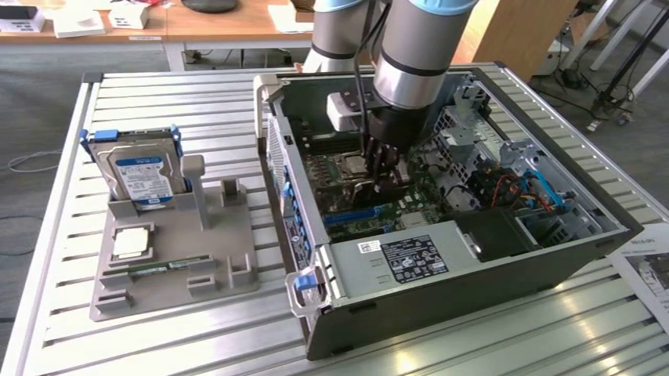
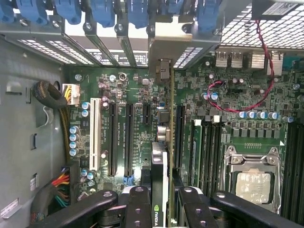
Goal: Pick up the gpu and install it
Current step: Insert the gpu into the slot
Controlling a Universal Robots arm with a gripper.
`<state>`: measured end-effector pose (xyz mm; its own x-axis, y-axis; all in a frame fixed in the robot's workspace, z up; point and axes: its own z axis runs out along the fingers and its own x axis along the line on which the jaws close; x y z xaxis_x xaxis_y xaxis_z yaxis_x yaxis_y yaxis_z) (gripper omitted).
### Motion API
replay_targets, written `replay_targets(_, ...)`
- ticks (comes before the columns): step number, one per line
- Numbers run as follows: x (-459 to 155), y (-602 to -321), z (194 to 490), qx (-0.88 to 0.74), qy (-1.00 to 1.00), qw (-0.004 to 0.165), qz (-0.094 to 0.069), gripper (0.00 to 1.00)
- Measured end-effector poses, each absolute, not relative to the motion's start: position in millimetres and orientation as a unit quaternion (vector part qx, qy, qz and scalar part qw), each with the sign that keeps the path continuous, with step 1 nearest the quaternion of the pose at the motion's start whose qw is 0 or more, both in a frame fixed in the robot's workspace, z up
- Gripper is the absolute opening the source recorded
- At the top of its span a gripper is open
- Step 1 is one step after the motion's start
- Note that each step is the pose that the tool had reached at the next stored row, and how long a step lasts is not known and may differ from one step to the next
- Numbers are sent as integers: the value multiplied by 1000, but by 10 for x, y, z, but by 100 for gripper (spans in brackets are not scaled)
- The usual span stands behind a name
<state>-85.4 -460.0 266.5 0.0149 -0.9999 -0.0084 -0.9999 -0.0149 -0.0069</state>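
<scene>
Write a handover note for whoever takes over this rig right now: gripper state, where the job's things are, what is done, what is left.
Gripper: shut on the gpu, inside the open computer case.
Gpu: held edge-on over the motherboard, parallel to the expansion slots, bracket end toward the case's rear openings.
Done: gpu picked up and brought into the case.
Left: seating in a slot cannot be confirmed; gripper has not released.
Aside: hard drive in the grey holder, exterior view's left.

gpu near end hidden inside end effector, arm cut off by top edge
</scene>
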Motion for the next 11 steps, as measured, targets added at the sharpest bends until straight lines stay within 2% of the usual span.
replay_targets(11,-887,-4607,2595,-712,702,6,1,27)
